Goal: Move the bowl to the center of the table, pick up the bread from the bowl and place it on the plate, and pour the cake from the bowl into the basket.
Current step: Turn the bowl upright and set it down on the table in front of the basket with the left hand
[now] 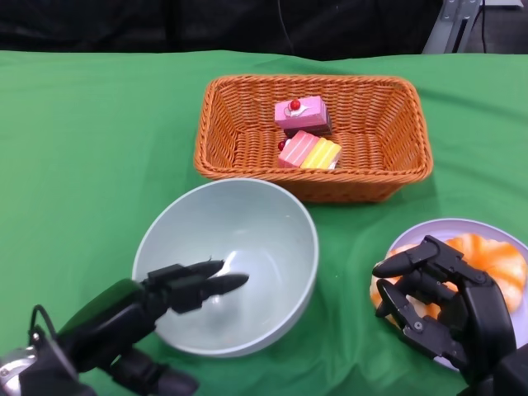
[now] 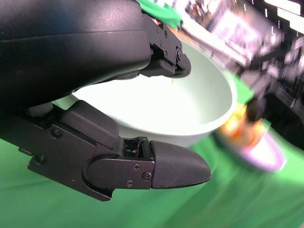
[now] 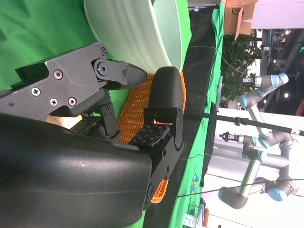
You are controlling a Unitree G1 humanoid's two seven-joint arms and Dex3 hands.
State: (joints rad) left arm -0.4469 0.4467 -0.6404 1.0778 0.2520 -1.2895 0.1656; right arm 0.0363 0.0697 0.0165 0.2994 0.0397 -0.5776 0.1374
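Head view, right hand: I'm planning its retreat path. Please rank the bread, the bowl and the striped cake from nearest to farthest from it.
1. bread: on the plate, partly under the right hand.
2. bowl: across the green cloth, toward the robot's left, with the left hand at its rim.
3. striped cake: inside the basket, in front of the pink cake.

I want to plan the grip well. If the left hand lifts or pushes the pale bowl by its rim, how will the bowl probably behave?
The bowl looks rigid and empty, so probably light. Its smooth, glossy wall may slip between the fingers of the left hand. Its rounded sides suggest a narrow base, so a rim push might tip it rather than slide it on the green cloth.
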